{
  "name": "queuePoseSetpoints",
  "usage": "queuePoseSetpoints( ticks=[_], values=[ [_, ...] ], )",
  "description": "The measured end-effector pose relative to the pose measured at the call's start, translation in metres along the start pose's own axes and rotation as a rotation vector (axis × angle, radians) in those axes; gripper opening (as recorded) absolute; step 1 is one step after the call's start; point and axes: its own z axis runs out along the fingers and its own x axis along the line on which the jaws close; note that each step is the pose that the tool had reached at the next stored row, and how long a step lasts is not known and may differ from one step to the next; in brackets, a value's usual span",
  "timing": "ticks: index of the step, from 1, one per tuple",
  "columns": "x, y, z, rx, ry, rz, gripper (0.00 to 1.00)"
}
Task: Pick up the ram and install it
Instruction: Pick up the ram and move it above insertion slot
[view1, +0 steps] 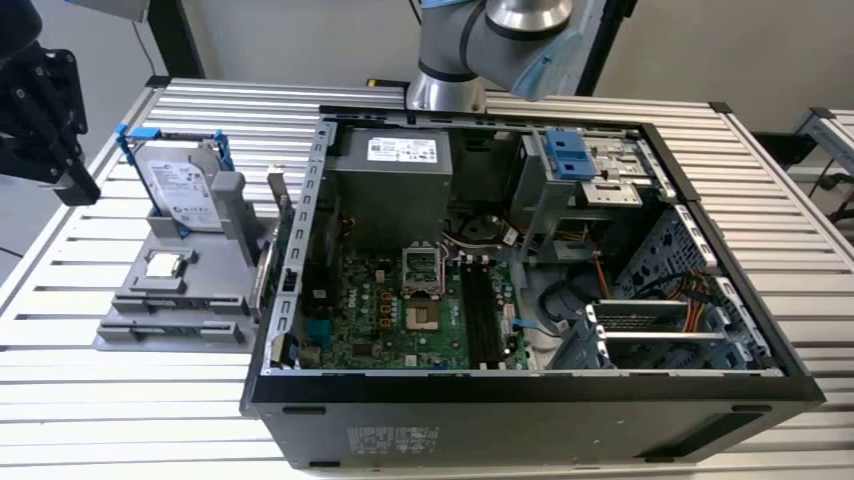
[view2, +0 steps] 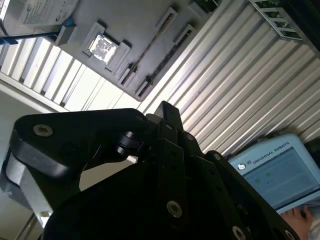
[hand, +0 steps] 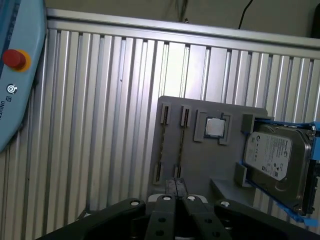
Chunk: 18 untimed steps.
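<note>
The pincer (hand: 175, 186) hangs clenched and empty over the table (hand: 100, 125), the ram (view1: 278, 193) upright at three o'clock on the gray holder (view1: 147, 302) in the exterior view; descending unopened, it would likely knock that thin stick askew.

Parts count from the remote station

I log one open computer case (view1: 534, 400) with one motherboard (view1: 387, 310) inside; one grey holder (hand: 200, 162) carrying one hard drive (hand: 275, 155), one square processor chip (hand: 215, 127) and two rams (hand: 181, 145) standing on edge; four slotted end clips (hand: 163, 115) on the holder, in two pairs; one teach pendant (hand: 20, 85) with one red button (hand: 14, 59); one person's hand (view2: 299, 217); the motherboard's slots I cannot count reliably
</note>
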Motion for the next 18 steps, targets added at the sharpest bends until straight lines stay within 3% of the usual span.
queuePoseSetpoints(
  ticks=[10, 11, 18],
  values=[
    [0.0000, 0.0000, 0.0000, -0.0007, -0.0001, 0.000, 0.00],
    [0.0000, 0.0000, 0.0000, -0.0008, -0.0001, 0.000, 1.00],
    [0.0000, 0.0000, 0.0000, -0.0014, -0.0001, 0.000, 1.00]
  ],
)
